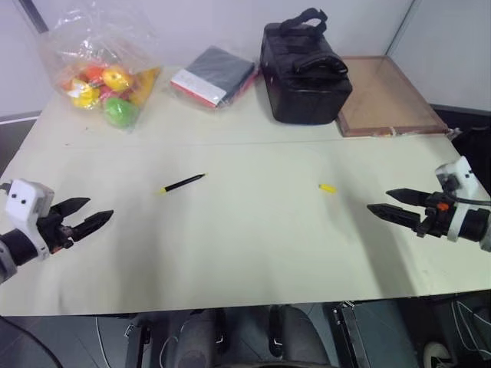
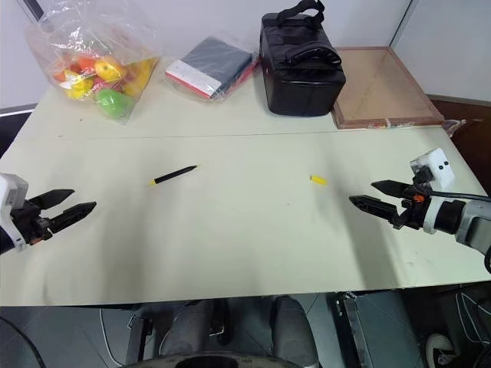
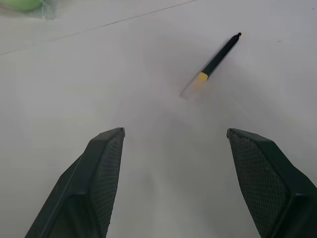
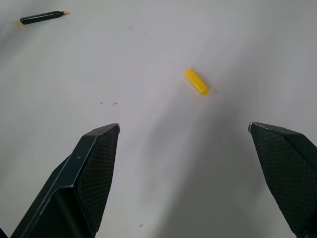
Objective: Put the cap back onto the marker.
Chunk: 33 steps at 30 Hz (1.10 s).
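The marker (image 1: 182, 184), a thin black stick with a yellow end, lies flat on the cream table (image 1: 245, 253), left of centre. The cap (image 1: 327, 188), a tiny yellow cylinder, lies apart from it, right of centre. My left gripper (image 1: 90, 214) hovers open at the table's left edge, well short of the marker (image 3: 218, 57), nothing between its fingers. My right gripper (image 1: 389, 203) hovers open at the right edge, pointing toward the cap (image 4: 196, 81), a short way from it and empty.
Along the far side stand a plastic bag of colourful toys (image 1: 100, 69), a wrapped dark packet (image 1: 215, 75), a black bag (image 1: 304, 73) and a brown framed board (image 1: 387, 96). The table's front edge runs well below both grippers.
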Each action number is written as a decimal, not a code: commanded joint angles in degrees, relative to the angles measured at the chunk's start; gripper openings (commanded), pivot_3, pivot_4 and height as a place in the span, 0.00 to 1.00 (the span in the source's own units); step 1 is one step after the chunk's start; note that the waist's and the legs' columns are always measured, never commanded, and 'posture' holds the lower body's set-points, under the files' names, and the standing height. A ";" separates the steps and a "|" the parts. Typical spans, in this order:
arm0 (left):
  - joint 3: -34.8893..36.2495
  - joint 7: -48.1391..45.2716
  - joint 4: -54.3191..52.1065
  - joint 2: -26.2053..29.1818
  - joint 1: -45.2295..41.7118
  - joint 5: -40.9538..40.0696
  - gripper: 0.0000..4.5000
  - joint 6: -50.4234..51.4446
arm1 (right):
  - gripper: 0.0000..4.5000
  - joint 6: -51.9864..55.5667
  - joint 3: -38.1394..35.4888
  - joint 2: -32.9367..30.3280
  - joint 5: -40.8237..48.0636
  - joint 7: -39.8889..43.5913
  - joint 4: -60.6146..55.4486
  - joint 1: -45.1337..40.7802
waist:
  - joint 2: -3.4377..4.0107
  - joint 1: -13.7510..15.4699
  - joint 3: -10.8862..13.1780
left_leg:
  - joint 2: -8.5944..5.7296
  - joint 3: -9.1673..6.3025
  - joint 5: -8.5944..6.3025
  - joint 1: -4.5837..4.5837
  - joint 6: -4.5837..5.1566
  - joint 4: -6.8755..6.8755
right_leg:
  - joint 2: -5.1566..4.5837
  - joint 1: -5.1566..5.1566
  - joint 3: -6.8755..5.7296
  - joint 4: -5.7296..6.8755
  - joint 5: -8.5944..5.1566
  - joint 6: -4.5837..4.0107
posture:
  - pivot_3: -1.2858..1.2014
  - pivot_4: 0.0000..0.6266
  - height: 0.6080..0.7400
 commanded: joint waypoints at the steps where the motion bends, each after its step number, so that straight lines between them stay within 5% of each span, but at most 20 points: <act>1: -0.01 -0.42 -1.39 0.12 -0.36 -0.87 0.77 0.09 | 0.96 -0.08 -0.24 0.37 1.04 -0.39 -1.97 -0.03 | 0.00 0.01 0.00 | 0.00 0.00 0.00 0.00 0.00 0.00 | 0.00 0.00 0.00 0.00 0.00 0.00 | 0.52 0.24 1.00; 26: -1.67 -1.59 0.30 0.46 -2.67 0.65 0.77 -2.24 | 0.96 -2.61 3.12 0.75 -0.53 -1.94 -1.73 -1.17 | 0.00 0.03 0.00 | -0.01 0.01 0.10 0.02 0.16 0.01 | 0.17 0.28 -0.01 0.02 0.01 0.01 | 0.52 0.24 1.00; 33: -10.50 -5.11 7.59 1.20 -12.89 4.87 0.77 -9.19 | 0.96 -1.35 4.87 0.61 1.05 -2.86 -3.02 -6.60 | 0.00 0.13 -0.01 | -0.02 0.01 0.12 0.07 0.16 0.10 | 0.20 0.33 -0.01 0.10 0.01 0.02 | 0.52 0.24 1.00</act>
